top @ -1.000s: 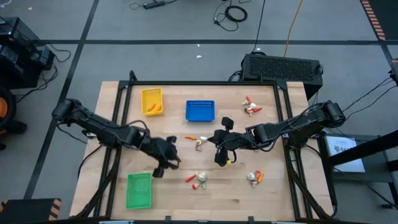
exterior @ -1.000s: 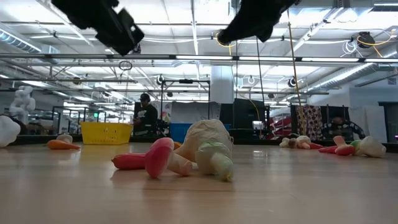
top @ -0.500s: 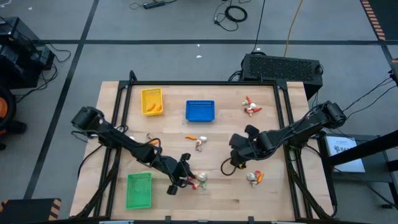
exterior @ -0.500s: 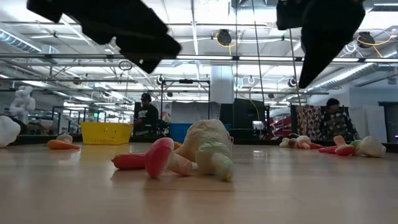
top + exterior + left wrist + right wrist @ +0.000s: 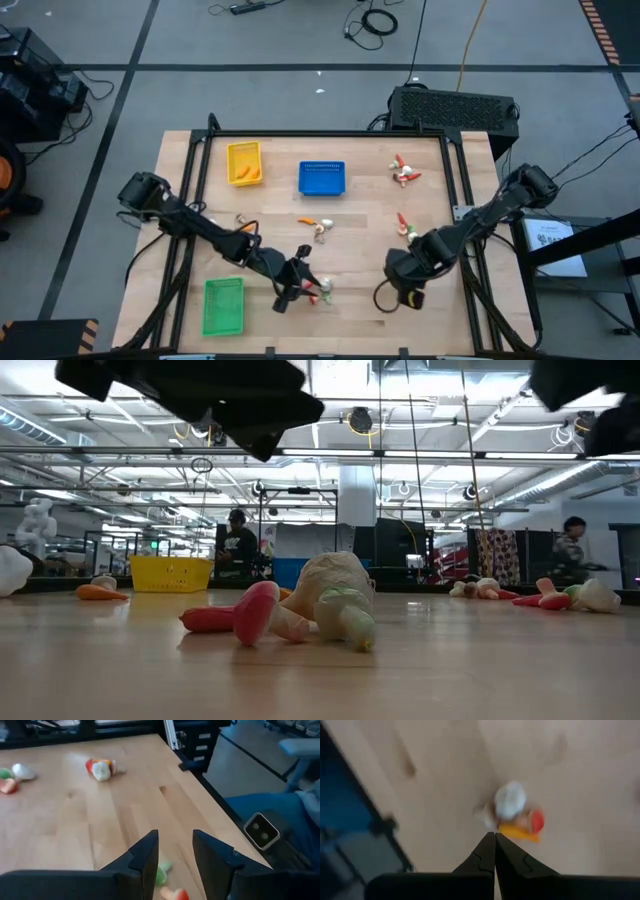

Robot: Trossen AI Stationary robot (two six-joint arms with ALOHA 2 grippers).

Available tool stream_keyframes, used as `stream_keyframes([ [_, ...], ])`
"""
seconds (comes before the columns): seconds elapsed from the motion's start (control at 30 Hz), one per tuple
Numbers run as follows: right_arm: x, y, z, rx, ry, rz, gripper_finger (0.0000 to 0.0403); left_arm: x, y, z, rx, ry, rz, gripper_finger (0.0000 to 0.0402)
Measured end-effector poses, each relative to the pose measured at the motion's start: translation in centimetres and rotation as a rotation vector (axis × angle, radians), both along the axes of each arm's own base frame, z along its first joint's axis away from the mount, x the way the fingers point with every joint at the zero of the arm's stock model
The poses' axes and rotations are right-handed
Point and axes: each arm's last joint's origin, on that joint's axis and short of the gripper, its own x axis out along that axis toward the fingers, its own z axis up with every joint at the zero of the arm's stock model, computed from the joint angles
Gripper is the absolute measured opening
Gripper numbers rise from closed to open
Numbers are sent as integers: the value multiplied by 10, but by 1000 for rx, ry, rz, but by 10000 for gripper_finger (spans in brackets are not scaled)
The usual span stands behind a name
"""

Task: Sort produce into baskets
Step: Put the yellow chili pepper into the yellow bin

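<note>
I see my left gripper [image 5: 300,283] part open, empty, just beside the front-center produce cluster [image 5: 321,289]. Right gripper [image 5: 494,840] pinched closed above a garlic bulb [image 5: 510,800].

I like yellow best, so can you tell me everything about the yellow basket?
The yellow basket is a small, shallow rectangle that looks like plastic, with low walls. From above, it stands flat near the table's far left corner, its long side running toward the far edge. The blue basket sits apart to its right. Inside lie orange pieces, bunched toward its near end; what exactly they are is too small to tell. Nothing else touches it, and both arms are away, working nearer the table's front.
</note>
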Motion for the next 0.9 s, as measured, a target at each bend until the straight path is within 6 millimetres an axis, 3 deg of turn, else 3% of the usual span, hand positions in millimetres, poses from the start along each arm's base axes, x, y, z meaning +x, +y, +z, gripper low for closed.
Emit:
stream_keyframes([
  [0.3,-23,29,0,-10,-52,385,0,3,5,2,7,-24,10,128],
  [0.43,-35,37,-7,-42,-23,367,10,2,5,1,9,-14,2,128],
  [0.6,-51,39,-24,-113,14,385,55,2,5,1,29,-21,-9,128],
  [0.9,-56,29,-47,-257,-29,354,138,3,5,1,28,-26,-10,128],
])
